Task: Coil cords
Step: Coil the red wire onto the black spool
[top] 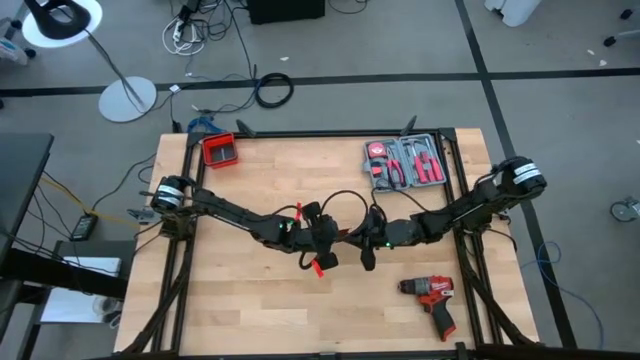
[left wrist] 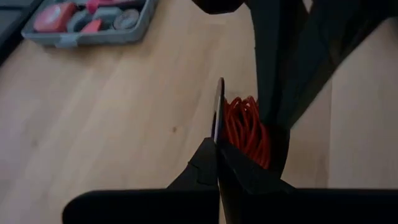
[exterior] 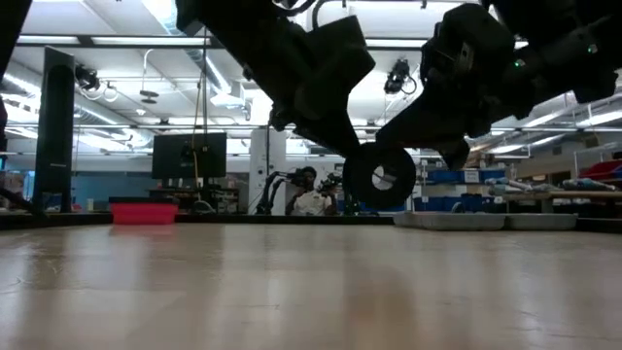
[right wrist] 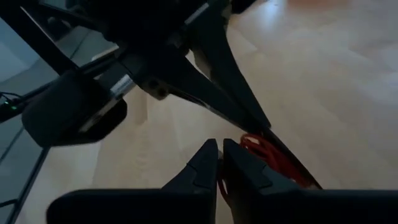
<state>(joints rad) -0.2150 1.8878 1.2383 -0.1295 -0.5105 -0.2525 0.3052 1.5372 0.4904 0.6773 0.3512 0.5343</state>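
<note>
Both arms are met over the middle of the worktop [top: 250, 310], wrists tip to tip. The cords [left wrist: 247, 127] are held aloft between them, a tight red coil seen edge-on in the left wrist view, lifted clear of the wood.

Left gripper [left wrist: 217, 146]: jaws pressed together on the rim of the coil, the loops bulging out to one side of the fingertips.

Right gripper [right wrist: 219, 163]: jaws nearly together, only a thin gap seen; the red loops lie just beyond and to one side of the tips, not between them. Whether the wire is touched cannot be told.

Coil plane judged roughly upright, its loops running along the left jaws. The left arm is the holder; a sideways shift is judged necessary before the right can take the bundle.
</note>
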